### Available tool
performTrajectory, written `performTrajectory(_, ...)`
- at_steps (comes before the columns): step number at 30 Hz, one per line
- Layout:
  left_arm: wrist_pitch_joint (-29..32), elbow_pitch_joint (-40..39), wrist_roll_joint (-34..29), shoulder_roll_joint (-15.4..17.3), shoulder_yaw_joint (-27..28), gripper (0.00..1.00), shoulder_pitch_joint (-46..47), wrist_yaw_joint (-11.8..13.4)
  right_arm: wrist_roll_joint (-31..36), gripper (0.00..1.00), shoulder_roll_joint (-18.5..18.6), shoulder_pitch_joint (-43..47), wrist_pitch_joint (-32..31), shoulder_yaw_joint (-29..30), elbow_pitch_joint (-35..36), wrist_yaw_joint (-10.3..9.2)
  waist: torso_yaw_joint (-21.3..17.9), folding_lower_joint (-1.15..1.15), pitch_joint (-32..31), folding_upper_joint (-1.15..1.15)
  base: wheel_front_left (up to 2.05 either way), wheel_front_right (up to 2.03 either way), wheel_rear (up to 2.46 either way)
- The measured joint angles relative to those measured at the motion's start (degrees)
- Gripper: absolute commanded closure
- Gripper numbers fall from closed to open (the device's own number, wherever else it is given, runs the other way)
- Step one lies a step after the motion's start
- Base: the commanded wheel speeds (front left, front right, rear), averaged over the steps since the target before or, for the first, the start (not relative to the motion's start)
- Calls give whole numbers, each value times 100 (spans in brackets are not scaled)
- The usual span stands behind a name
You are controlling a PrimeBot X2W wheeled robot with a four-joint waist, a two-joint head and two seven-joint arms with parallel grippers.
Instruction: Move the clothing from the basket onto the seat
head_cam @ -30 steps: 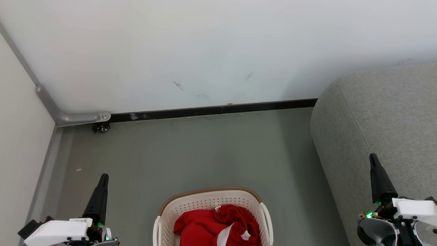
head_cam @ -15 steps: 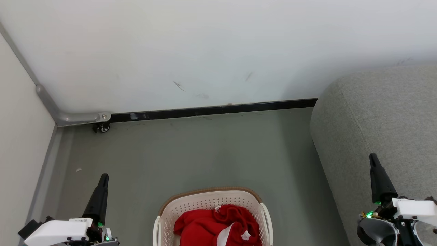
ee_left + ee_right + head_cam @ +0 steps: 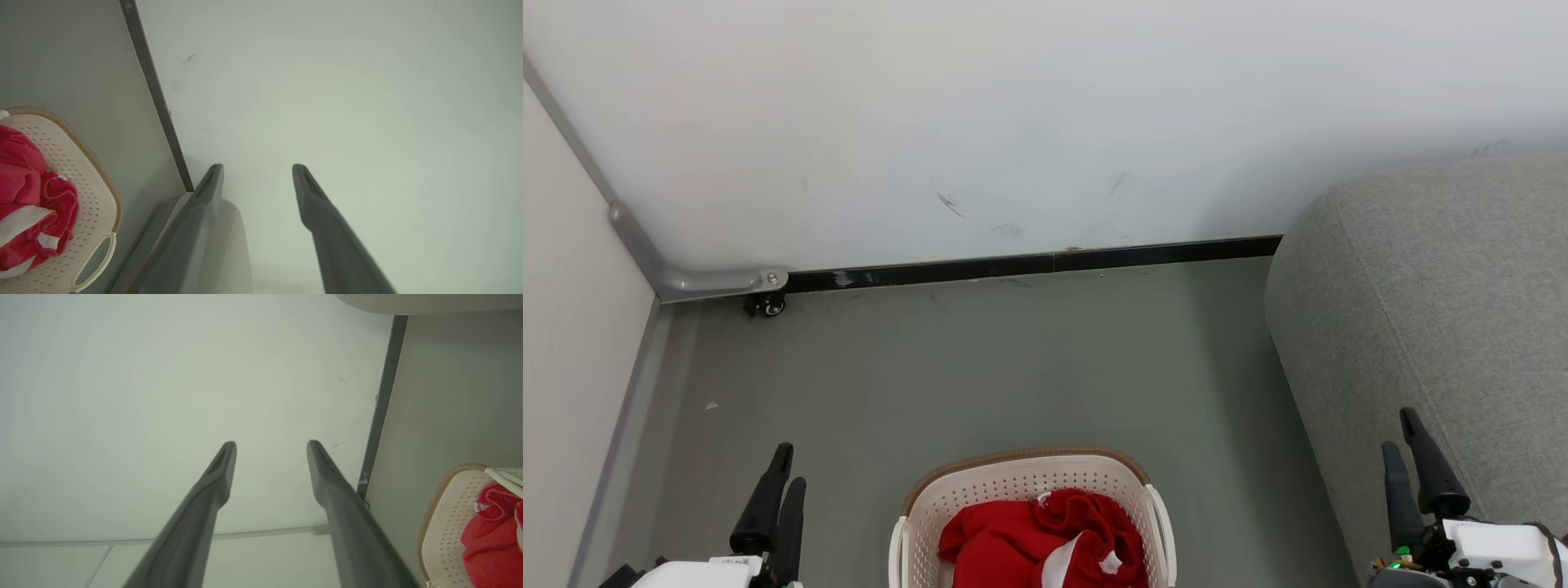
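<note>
Left gripper [image 3: 790, 465] sits at the lower left of the head view. Its two dark fingers [image 3: 765, 498] stand apart with a clear gap and nothing between them. The left wrist view shows the same spread, with the tips aimed at the wall [image 3: 1013, 122]. Right gripper [image 3: 1397, 430] sits at the lower right, seen against the grey side of the seat [image 3: 1437, 286]. It is parted the same way and also empty.

Between the two, at the bottom middle, the basket [image 3: 1021, 453] stands on the floor [image 3: 1013, 359], cut off by the lower edge of the head view. The clothing [image 3: 1029, 543] lies heaped inside it, red with a white band and a small white patch. Neither gripper touches the basket or the clothing.

The seat is on the robot's right, apart from the basket, with a strip of floor between them. A black baseboard [image 3: 1054, 263] runs along the foot of the wall. At the far left corner a small black caster [image 3: 765, 305] sits under a grey rail [image 3: 711, 283].
</note>
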State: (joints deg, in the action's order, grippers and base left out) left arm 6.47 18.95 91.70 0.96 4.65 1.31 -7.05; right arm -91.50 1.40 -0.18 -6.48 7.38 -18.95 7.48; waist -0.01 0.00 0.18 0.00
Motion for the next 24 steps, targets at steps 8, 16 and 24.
performTrajectory(8,-152,-64,-49,7,-132,0,-4,0,93,0,1,5,147,-100,62,0,1,0,-5,0,0,0,0)
performTrajectory(16,-345,-148,-410,34,-286,0,-5,0,465,0,16,12,322,-249,138,0,2,2,-27,0,0,0,0)
performTrajectory(24,-503,-236,-912,90,-455,0,-6,8,1145,0,113,15,501,-369,175,0,7,28,-74,0,0,0,0)
